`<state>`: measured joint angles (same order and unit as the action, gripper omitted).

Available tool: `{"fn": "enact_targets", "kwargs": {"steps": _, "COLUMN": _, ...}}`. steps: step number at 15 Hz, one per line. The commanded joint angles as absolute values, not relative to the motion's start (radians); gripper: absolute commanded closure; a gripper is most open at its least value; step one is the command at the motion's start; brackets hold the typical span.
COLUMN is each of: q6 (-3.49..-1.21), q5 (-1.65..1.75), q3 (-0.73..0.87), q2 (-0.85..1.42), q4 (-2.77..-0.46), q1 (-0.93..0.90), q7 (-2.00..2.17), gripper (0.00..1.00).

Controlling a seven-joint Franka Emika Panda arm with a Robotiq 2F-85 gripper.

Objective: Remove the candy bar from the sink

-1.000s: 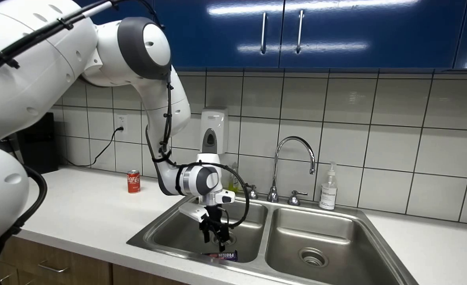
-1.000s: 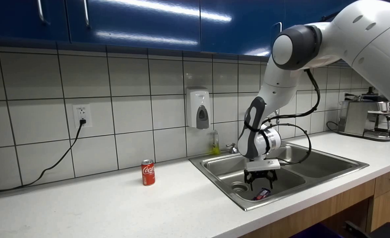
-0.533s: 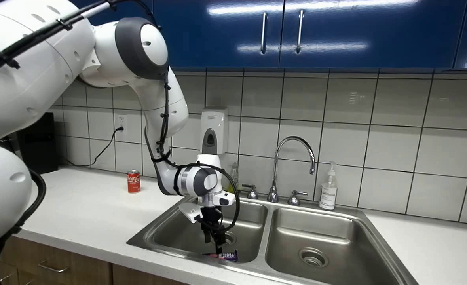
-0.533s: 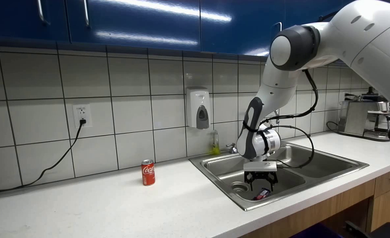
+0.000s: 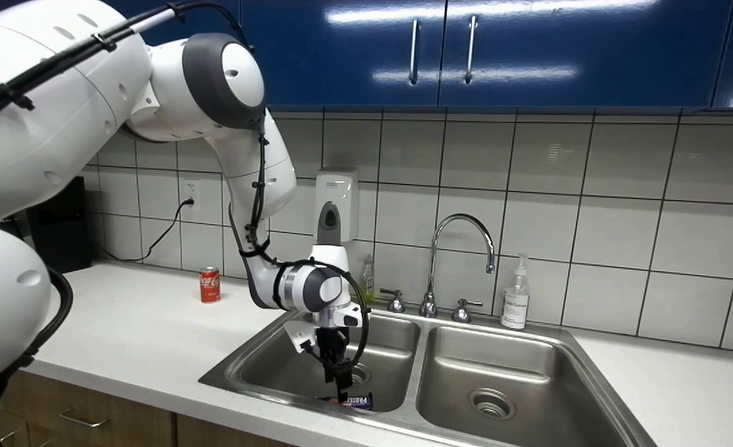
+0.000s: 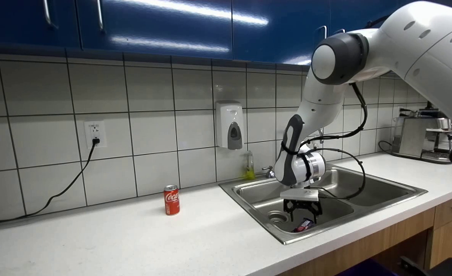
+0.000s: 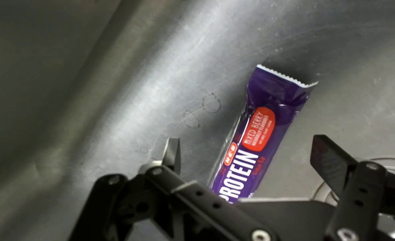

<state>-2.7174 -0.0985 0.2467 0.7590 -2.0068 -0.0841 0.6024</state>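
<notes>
The candy bar, in a purple wrapper with red marks [image 7: 274, 97], lies on the floor of one basin of the steel sink [image 5: 417, 372], near its front wall. It also shows in both exterior views [image 5: 361, 402] [image 6: 306, 224]. My gripper [image 7: 246, 149] is open and points down over the bar, with one finger on each side of it in the wrist view and space between them and the wrapper. In the exterior views the gripper [image 5: 335, 386] [image 6: 303, 219] is just above or beside the bar. The bar's near end is hidden behind the gripper linkage in the wrist view.
The sink rim [image 6: 257, 215] and basin walls surround the gripper. A chrome faucet [image 5: 432, 273] and soap bottle [image 5: 515, 301] stand at the back. A red soda can [image 6: 171, 200] stands on the counter. A drain [image 6: 277, 216] is near the bar.
The gripper has turned about its vertical axis, so its fingers look closer together in an exterior view. It has come down slightly near the bar. The bar has not moved.
</notes>
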Motion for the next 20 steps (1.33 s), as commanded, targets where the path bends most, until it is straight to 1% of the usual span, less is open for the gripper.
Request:
{"fn": "enact_targets", "kwargs": {"steps": 1, "q6": -2.733, "q5": -0.120, "q3": 0.263, "q2": 0.794, "q4": -1.976, "q1": -0.098, "q7": 0.645, "gripper": 0.00}}
{"fn": "enact_targets", "kwargs": {"steps": 20, "q6": -2.725, "q5": -0.138, "q3": 0.294, "q2": 0.947, "q4": -1.808, "q1": -0.084, "q7": 0.718, "gripper": 0.00}}
